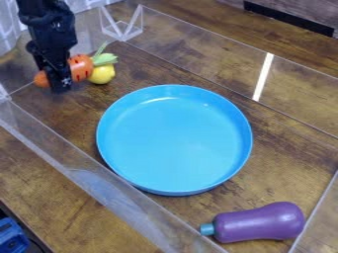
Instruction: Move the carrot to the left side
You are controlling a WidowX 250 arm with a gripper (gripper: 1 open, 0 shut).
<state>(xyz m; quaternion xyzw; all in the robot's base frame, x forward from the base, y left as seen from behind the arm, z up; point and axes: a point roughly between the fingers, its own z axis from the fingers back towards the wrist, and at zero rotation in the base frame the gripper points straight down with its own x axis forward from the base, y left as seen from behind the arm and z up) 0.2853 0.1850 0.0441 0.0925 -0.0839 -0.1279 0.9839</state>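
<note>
light: bright, even | glare: streak on table (266, 74) | focus: perhaps soft

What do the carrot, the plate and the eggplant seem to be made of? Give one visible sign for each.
Carrot: probably glossy plastic; bright orange with a shine.
Plate: likely smooth plastic; even blue with soft reflections.
Eggplant: probably plastic or rubber; uniform purple, dull sheen.
</note>
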